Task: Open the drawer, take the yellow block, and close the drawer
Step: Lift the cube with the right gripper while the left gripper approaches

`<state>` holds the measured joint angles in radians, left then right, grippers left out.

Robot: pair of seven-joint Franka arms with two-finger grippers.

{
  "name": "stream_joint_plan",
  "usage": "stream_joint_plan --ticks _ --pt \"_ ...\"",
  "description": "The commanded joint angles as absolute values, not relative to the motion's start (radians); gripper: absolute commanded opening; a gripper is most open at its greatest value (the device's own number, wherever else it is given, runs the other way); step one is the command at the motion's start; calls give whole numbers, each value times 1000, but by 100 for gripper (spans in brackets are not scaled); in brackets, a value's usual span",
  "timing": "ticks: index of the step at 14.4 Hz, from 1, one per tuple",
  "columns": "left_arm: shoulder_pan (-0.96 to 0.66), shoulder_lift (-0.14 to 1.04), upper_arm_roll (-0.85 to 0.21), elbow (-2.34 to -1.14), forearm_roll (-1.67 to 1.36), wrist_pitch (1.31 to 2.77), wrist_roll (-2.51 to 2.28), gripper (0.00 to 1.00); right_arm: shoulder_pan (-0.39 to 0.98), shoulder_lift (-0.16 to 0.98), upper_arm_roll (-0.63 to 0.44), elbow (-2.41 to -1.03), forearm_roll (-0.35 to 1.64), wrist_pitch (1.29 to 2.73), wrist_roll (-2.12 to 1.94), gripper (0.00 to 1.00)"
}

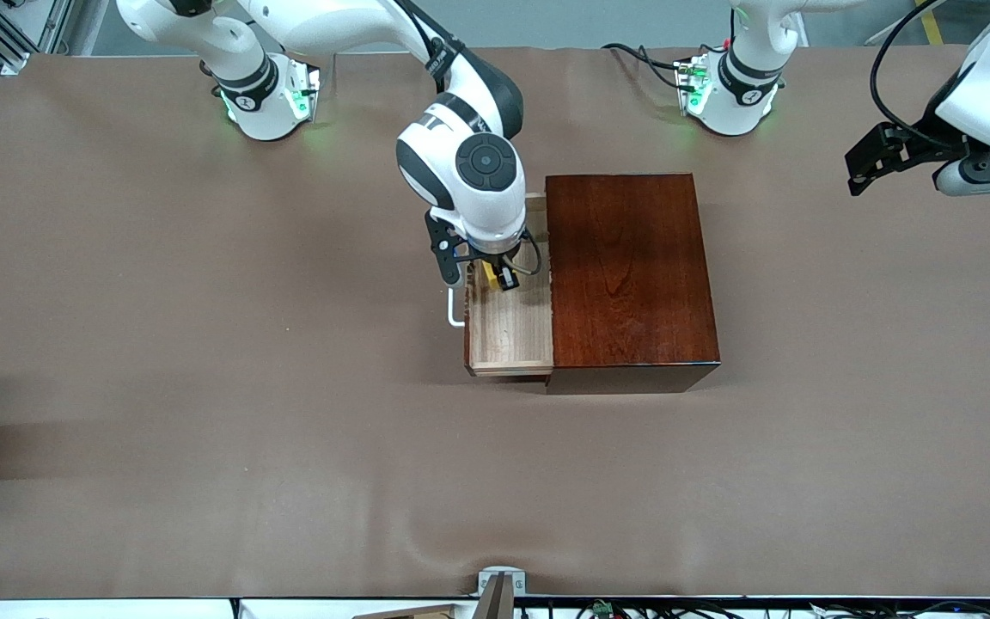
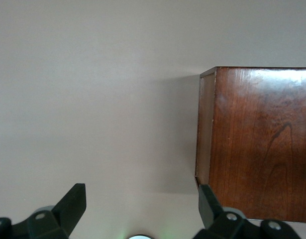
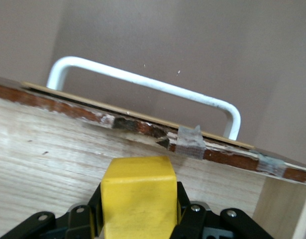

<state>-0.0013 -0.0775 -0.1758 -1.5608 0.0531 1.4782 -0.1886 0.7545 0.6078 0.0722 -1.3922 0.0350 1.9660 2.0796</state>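
The dark reddish-brown wooden box [image 1: 630, 275] stands mid-table. Its drawer [image 1: 508, 335] is pulled out toward the right arm's end, showing its pale wood inside and white U-shaped handle [image 1: 454, 311]. My right gripper [image 1: 495, 277] reaches down into the drawer and is shut on the yellow block [image 1: 491, 275]. In the right wrist view the yellow block [image 3: 138, 196] sits between the black fingers, with the drawer's front wall and the handle [image 3: 143, 82] next to it. My left gripper [image 1: 869, 168] waits open in the air at the left arm's end; its view shows open fingers [image 2: 73, 204] and the box [image 2: 257, 144].
The brown table cover [image 1: 203, 387] spreads on all sides of the box. The arm bases [image 1: 267, 94] stand along the table's edge farthest from the front camera. A small metal bracket [image 1: 499, 589] sits at the nearest edge.
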Motion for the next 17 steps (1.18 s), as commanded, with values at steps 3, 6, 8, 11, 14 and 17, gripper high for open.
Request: stream_joint_plan --ticks 3,6,8,11,14,17 --pt "-14 -94 -225 -1571 38 1483 -241 100 713 600 78 -1278 28 1833 2004 0" --pt "-14 -75 -288 -1569 35 1483 -290 100 671 597 81 -1217 29 1737 1909 0" --pt "-17 -54 -316 -1546 35 1483 -326 100 632 562 84 -1215 32 1721 1846 0" --pt "-18 -5 -379 -1511 38 1485 -431 100 589 545 80 -1216 32 1675 1711 0" --pt "-21 44 -457 -1499 37 1497 -546 100 526 542 78 -1219 32 1667 1556 0" --pt "-25 118 -532 -1451 40 1519 -658 100 438 537 77 -1226 25 1600 1391 0"
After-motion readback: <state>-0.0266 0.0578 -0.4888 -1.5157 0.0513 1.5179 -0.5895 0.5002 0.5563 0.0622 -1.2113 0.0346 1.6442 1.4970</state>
